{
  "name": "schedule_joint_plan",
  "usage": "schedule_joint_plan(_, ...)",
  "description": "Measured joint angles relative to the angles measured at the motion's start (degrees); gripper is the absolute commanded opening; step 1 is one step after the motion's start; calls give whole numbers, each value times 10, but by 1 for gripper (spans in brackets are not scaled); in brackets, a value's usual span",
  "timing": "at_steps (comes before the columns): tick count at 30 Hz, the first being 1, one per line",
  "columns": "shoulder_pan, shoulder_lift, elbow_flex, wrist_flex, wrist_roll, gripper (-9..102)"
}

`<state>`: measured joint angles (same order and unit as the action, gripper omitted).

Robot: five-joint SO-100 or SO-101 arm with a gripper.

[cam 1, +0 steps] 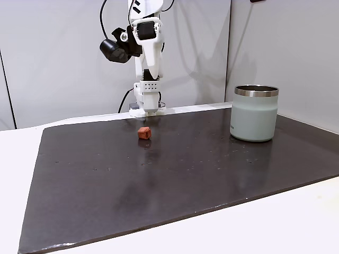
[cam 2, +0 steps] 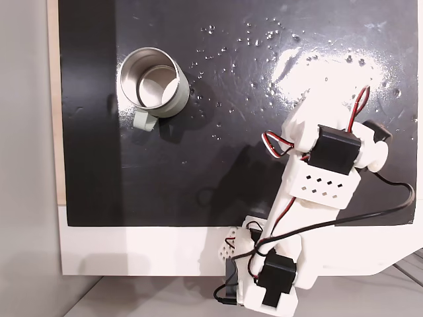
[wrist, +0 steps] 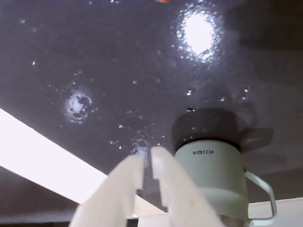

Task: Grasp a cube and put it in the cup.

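A tiny reddish-brown cube (cam 1: pixel 144 132) lies on the black mat in a fixed view, just in front of the arm's base. In the wrist view an orange-red sliver of the cube (wrist: pixel 162 1) touches the top edge. The pale mint cup (cam 1: pixel 255 112) with a steel rim stands upright to the right; from above the cup (cam 2: pixel 125 92) is empty and has a small handle. In the wrist view the cup (wrist: pixel 213 175) sits close on the right of my gripper (wrist: pixel 147 158). The white fingers are nearly together with nothing between them. The arm (cam 2: pixel 324 178) is folded over the mat's near edge.
The glossy black mat (cam 1: pixel 159 180) carries water droplets and lamp glare (wrist: pixel 199 30). White table (cam 1: pixel 275 227) borders it on some sides. Cables (cam 2: pixel 390 205) loop off the arm near its base (cam 2: pixel 264 277).
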<state>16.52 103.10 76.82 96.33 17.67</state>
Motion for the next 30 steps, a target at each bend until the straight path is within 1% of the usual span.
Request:
schedule_joint_plan(8,55,-40,-1,3,4,0)
schedule_joint_plan(16,45,-60,-1,4,4,1)
schedule_joint_plan(20,42,-90,-1,4,3,9)
schedule_joint_plan(25,44,-113,-1,-1,14,22)
schedule_joint_plan(30,52,-129,-1,0,25,26)
